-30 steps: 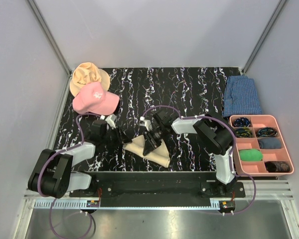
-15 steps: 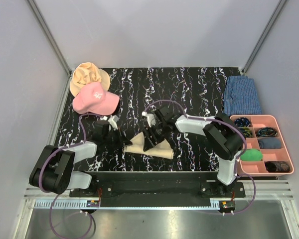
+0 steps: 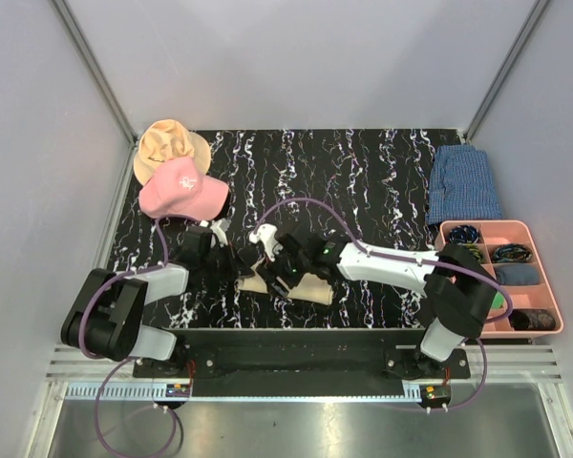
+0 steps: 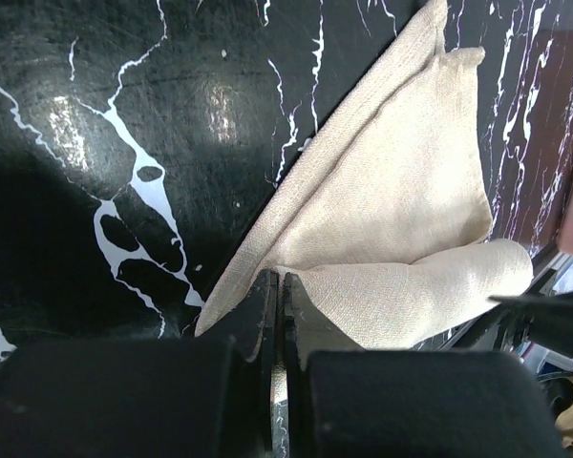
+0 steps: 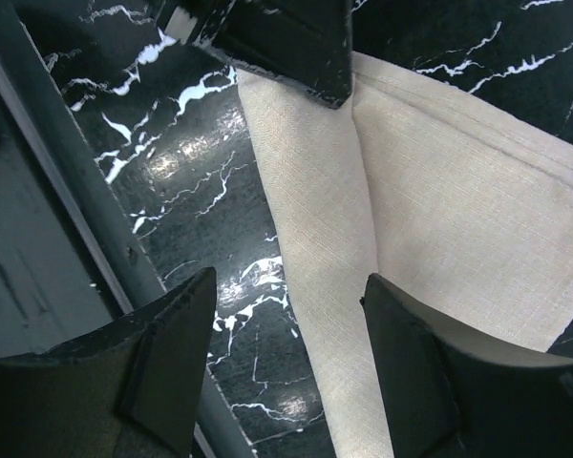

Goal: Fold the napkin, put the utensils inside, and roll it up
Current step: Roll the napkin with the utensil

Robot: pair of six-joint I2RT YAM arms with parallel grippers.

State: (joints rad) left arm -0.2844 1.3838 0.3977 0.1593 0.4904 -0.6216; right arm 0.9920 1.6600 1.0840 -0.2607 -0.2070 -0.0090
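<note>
Pinching the folded napkin (image 4: 401,210), which lies on the worktop (image 3: 363,172) to the right of the pink cap (image 3: 181,189) and nearer the arm bases.
Clamped fully shut with the left jaws on a doubled layer at the cloth's cap-side corner. Spread wide with the right jaws over the side away from the cap, gripping nothing. Soft, light and limp, likely to sag and unfold. Best taken at a hemmed corner or crease.

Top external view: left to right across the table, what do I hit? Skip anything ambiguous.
pink cap → left pincer → napkin, its left corner held in that shut pincer → pink tray. Skipped: right pincer, open above the napkin; tan hat and blue checked cloth, which overlap their neighbours.
</note>
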